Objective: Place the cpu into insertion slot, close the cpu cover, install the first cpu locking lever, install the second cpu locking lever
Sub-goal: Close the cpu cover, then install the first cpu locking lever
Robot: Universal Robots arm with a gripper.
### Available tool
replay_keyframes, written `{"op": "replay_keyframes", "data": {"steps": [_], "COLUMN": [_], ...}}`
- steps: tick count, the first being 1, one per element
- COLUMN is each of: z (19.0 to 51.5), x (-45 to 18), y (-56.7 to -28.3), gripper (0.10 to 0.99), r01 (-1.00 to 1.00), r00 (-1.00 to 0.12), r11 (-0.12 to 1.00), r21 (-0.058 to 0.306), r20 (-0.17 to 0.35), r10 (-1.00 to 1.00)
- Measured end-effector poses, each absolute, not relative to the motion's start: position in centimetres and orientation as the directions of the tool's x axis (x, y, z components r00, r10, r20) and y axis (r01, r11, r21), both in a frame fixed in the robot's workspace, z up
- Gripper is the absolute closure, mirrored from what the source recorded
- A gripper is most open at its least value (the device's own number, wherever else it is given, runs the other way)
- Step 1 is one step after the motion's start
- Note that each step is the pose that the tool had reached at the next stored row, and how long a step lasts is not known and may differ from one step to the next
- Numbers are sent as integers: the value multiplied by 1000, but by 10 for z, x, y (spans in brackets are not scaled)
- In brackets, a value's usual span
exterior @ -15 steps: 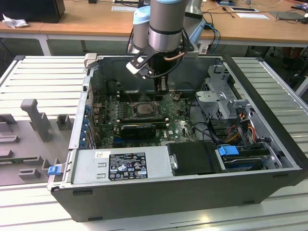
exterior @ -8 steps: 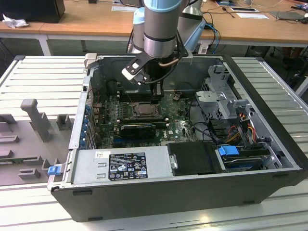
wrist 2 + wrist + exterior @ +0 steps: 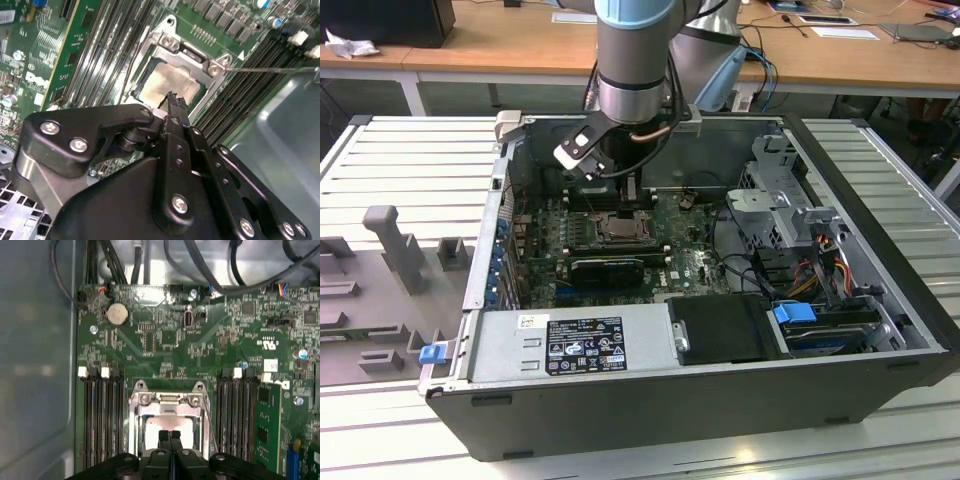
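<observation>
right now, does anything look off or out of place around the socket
Nothing looks spilled or broken. The cpu sits square in the window of the cover, with the pincer shut over it. One thing stands out: a thin lever juts away from the cover instead of lying along it.

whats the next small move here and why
Probably slide the shut gripper sideways toward the thin lever rod sticking out past the cpu cover. The cpu already lies framed in the cover's window, and the rod looks unlatched.
</observation>
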State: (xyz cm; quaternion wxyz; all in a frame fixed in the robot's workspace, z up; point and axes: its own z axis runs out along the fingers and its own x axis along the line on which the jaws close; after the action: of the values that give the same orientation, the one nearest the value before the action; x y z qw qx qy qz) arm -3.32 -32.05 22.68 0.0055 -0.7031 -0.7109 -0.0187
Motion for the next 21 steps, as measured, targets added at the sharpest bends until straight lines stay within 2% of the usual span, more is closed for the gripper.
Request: {"op": "replay_keyframes", "data": {"steps": [21], "z": [240], "x": [-42], "y": [-321], "gripper": [980], "r01": [1000], "r00": [-11], "r11": [11], "r21": [19], "r20": [34], "r10": [999]}}
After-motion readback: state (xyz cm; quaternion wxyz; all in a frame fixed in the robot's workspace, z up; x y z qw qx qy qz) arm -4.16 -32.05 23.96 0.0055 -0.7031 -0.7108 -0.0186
